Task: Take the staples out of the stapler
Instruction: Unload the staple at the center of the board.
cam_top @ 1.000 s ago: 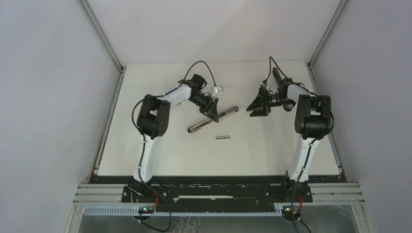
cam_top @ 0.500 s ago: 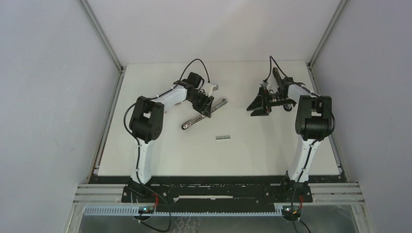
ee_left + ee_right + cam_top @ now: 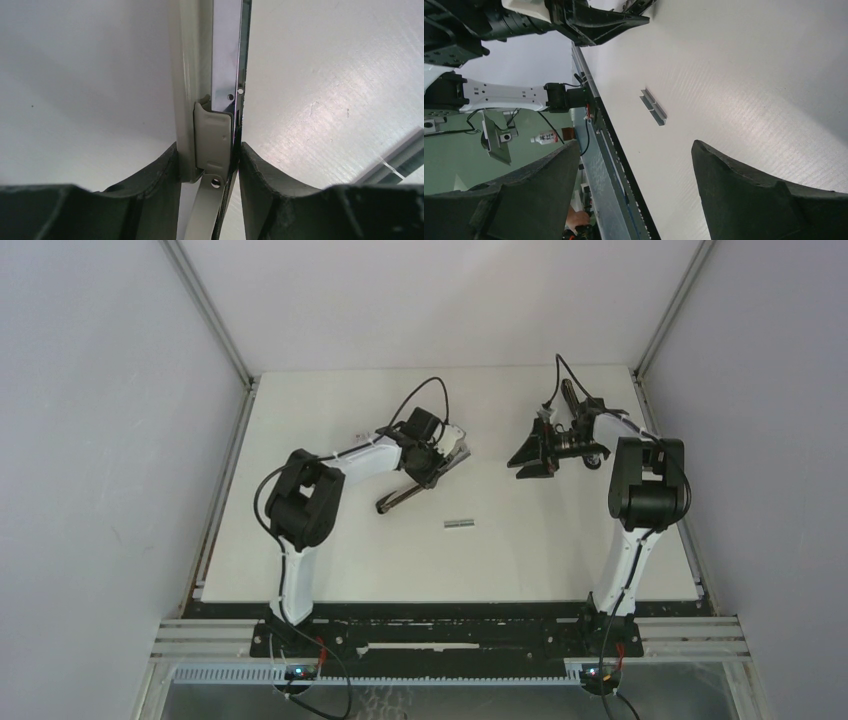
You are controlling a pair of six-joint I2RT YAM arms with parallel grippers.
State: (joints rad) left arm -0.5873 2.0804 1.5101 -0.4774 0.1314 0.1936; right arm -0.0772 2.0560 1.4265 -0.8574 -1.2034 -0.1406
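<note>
1. Stapler [image 3: 396, 499] is in the left tool [image 3: 207, 159]. The two dark fingers press on it, one on each side, so this tool is pinching the stapler.
2. The stapler is long and thin, grey and shiny. It looks swung open, and its shiny rail shows in the left wrist view. I cannot tell if any staples are inside the rail.
3. The staples [image 3: 459, 524] lie flat on the white bench [image 3: 560, 550]. They are one short grey strip. The strip is near the stapler but not touching it, between the two arms.
4. The right tool [image 3: 635, 147] is spread wide. Nothing is between its fingers. It hangs over the bench, well apart from the stapler, and its camera sees the strip.
5. I think the job is close to done, because a strip is out already. The step now looks like holding the stapler up to empty it or check it.
6. Next move, I think: open the left tool briefly and pinch the stapler again in about the same place. That needs a firm pinch, so the stapler does not slip. If the rail is bare, the left tool can lay the stapler down on the bench, away from the strip.
</note>
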